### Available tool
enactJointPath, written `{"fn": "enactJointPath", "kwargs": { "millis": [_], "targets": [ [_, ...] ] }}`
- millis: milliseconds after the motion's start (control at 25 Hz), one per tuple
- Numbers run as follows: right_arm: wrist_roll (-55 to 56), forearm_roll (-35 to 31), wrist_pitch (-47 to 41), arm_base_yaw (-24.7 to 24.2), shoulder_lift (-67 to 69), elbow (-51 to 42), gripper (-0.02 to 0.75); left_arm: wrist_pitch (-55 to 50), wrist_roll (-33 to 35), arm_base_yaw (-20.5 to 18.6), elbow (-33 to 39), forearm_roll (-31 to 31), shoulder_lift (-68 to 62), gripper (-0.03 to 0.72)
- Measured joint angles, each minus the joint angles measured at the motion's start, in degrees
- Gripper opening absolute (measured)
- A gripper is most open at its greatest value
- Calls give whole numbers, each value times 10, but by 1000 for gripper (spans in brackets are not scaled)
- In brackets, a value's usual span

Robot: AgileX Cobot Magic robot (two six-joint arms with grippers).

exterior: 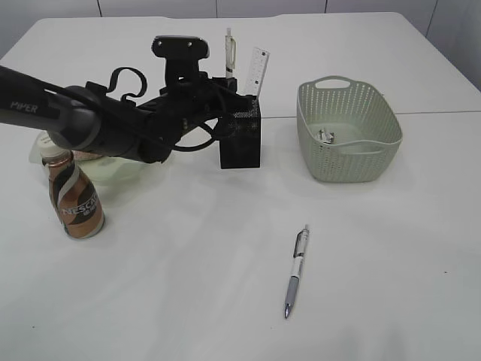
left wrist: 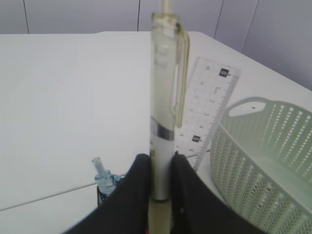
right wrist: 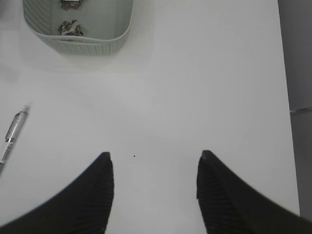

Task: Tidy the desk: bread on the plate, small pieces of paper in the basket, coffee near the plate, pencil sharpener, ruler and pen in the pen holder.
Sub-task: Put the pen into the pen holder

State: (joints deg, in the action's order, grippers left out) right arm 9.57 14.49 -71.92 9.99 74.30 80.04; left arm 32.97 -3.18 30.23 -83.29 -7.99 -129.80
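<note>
Translucent pale pen (left wrist: 165,122): clamped upright between the left gripper (left wrist: 161,170) fingers, over the black mesh pen holder (exterior: 242,135).
Clear ruler (left wrist: 207,109): just behind the fingers.
Right gripper (right wrist: 153,187): fingers apart, empty.
Advice: lower straight, then release.

Background: pale grey wall (exterior: 158,6) of flat panels divided by thin vertical joints, visible behind the work surface. Grey floor strip (right wrist: 298,97) along the right side. Lighting: even, diffuse, soft shadows.
</note>
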Motion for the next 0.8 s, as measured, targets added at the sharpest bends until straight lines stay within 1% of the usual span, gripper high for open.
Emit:
{"fn": "enactJointPath", "kwargs": {
  "millis": [160, 280, 440, 520, 600, 800],
  "targets": [
    [0, 0, 1, 0, 0, 0, 405, -16, 0, 0, 0, 0, 0, 104],
    [0, 0, 1, 0, 0, 0, 405, -30, 0, 0, 0, 0, 0, 152],
    [0, 0, 1, 0, 0, 0, 405, -72, -6, 0, 0, 0, 0, 310],
    [0, 0, 1, 0, 0, 0, 405, -83, -8, 0, 0, 0, 0, 361],
    [0, -5, 1, 0, 0, 0, 405, -83, -9, 0, -1, 0, 0, 374],
    [0, -7, 1, 0, 0, 0, 405, -96, -9, 0, -1, 1, 8, 380]
  ]
}}
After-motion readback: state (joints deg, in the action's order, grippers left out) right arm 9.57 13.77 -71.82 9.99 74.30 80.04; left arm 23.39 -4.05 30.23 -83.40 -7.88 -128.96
